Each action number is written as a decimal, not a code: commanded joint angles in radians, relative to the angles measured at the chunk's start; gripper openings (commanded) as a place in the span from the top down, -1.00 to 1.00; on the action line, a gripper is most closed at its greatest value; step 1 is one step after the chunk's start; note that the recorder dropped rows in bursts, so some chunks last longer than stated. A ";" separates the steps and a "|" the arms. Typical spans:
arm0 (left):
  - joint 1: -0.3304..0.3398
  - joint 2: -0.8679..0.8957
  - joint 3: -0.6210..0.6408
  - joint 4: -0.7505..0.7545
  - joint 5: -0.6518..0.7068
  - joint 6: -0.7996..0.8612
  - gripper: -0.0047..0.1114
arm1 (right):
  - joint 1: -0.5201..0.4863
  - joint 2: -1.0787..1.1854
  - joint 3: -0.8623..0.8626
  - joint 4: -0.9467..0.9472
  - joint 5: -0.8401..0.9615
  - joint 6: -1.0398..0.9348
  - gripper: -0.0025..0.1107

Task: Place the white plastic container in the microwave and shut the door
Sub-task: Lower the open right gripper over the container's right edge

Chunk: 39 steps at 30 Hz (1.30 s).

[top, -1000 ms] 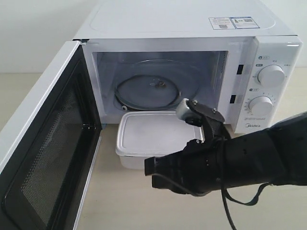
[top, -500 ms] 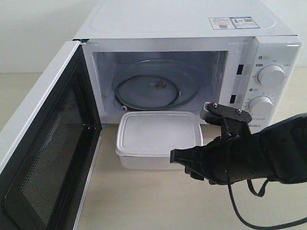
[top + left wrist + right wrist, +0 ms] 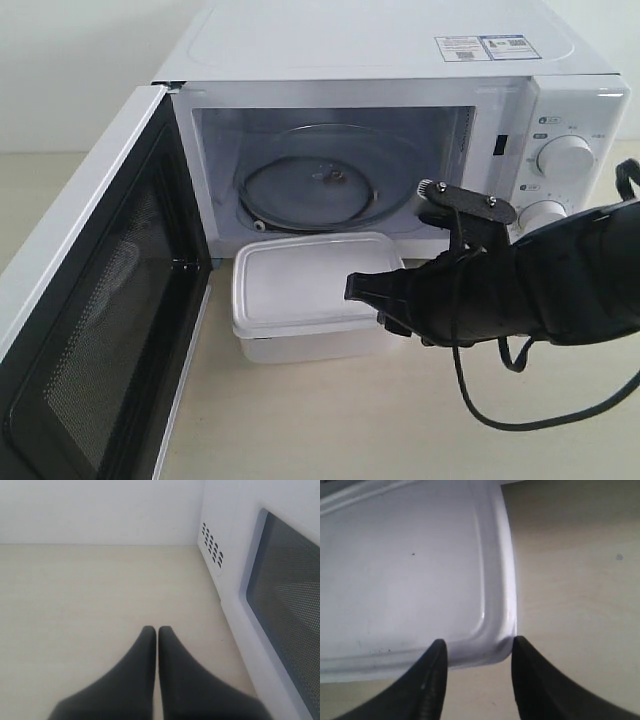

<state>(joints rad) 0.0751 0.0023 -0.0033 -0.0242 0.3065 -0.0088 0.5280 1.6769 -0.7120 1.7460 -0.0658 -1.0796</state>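
Observation:
The white plastic container [image 3: 295, 285] lies lidded on the table just in front of the microwave [image 3: 400, 50], whose door [image 3: 90, 300] stands swung wide to the left. The cavity holds only the glass turntable [image 3: 310, 185]. My right gripper [image 3: 365, 292] is open at the container's near right corner. In the right wrist view that rounded corner of the container [image 3: 410, 565] sits between the spread fingertips of the gripper [image 3: 477, 647], with one fingertip [image 3: 517, 647] close against the rim. My left gripper [image 3: 157, 630] is shut and empty, low over the table beside the door's outer face [image 3: 285, 590].
Two round dials [image 3: 563, 157] are on the microwave's right panel, just behind my right arm. A black cable [image 3: 500, 410] hangs from that arm onto the beige tabletop [image 3: 300, 420]. Vent holes [image 3: 212, 542] show on the microwave's side near the left gripper.
My right gripper has opened, turned and shifted down onto the container's corner. The container has slid a little to the left and turned slightly. The left arm shows no earlier view.

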 commanded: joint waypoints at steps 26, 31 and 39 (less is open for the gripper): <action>0.003 -0.002 0.003 -0.002 0.000 -0.001 0.85 | -0.055 -0.075 -0.046 -0.106 -0.012 -0.046 0.25; 0.003 -0.002 0.003 -0.002 0.000 -0.001 0.85 | 0.014 -0.088 -0.078 -0.113 0.058 -0.048 0.25; 0.003 -0.002 0.003 -0.002 0.000 -0.001 0.85 | 0.093 -0.008 -0.119 -0.144 0.036 -0.147 0.25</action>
<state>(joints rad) 0.0751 0.0023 -0.0033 -0.0242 0.3065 -0.0088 0.6084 1.6447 -0.8242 1.6114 -0.0055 -1.1942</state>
